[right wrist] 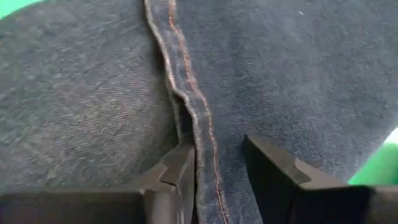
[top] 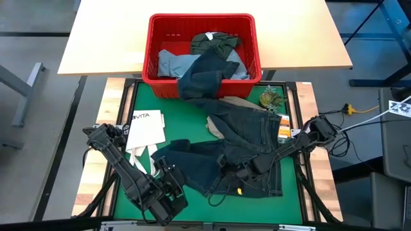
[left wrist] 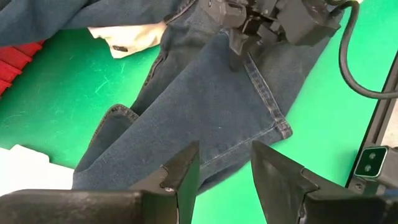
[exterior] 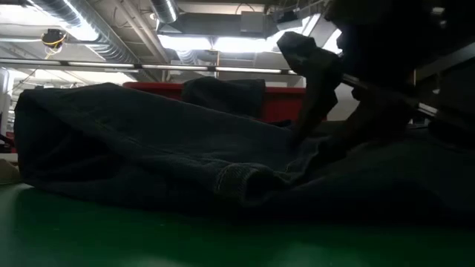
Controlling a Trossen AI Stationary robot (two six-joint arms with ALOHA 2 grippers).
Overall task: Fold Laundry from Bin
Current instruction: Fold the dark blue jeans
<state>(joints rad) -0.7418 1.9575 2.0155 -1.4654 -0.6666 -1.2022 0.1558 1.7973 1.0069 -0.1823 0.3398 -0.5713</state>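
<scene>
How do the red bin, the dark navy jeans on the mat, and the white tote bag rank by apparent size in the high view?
1. Red bin and dark navy jeans: similar spread, too close to rank.
2. White tote bag, clearly smallest.

Dark navy jeans (top: 247, 144) with orange-brown seam stitching lie on the green mat (top: 192, 106). The red bin (top: 250, 54) at the mat's far edge holds light blue (top: 172, 62), olive-green (top: 215, 42) and navy pieces. A white tote bag (top: 144, 131) sits by the mat's left edge.

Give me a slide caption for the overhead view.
Both hands open over dark jeans spread before the red bin.
</scene>
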